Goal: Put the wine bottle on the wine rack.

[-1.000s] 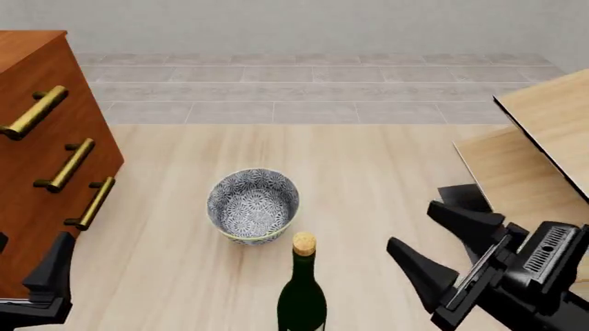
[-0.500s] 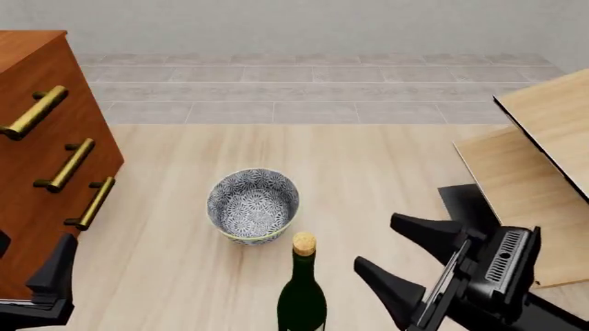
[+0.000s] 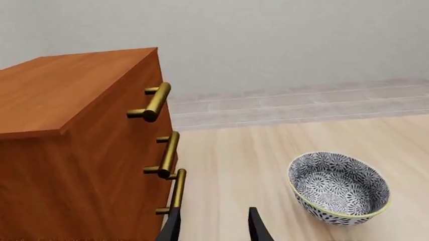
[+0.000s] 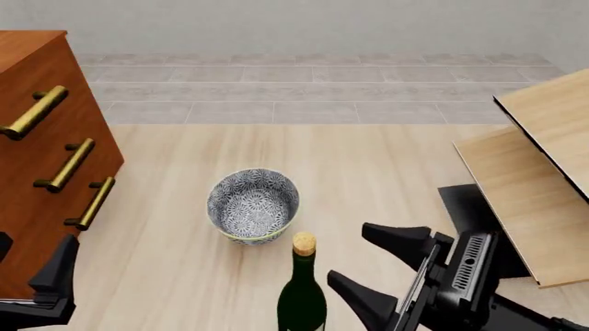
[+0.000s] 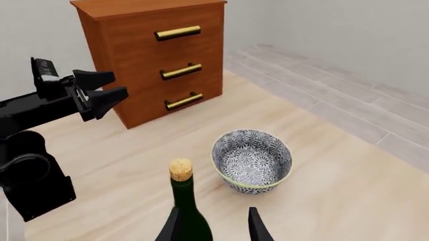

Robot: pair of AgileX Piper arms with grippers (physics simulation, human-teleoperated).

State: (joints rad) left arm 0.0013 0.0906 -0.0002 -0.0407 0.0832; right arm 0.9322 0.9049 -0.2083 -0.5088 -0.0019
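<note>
While the pale wood worktop (image 4: pixel 368 158) spreads out ahead of both arms, the reddish-brown drawer cabinet (image 4: pixel 41 172) with brass handles stands just ahead of the left tool (image 4: pixel 51 286), on its outer side. The wine rack (image 4: pixel 534 172), light wood panels with dark edges slanting over a black base plate, sits ahead of the right tool (image 4: pixel 373 265) and to its outer side, with clear worktop between it and the bottle. The right tool itself is spread wide, its two dark fingers well apart and holding nothing; it hangs just beside the wine bottle (image 4: pixel 302 293), on the side toward the rack, with a narrow gap still showing between the nearer finger and the glass. In the right wrist view the bottle (image 5: pixel 185 211) stands upright directly before the fingers, its tan cork at the top. The left tool sits low near the cabinet's front corner, its fingers (image 3: pixel 173 228) parted a moderate way with nothing between them. The grey patterned bowl (image 4: pixel 253 205) rests upright just beyond the bottle, a little to the inner side of the right tool and well apart from the left one.
</note>
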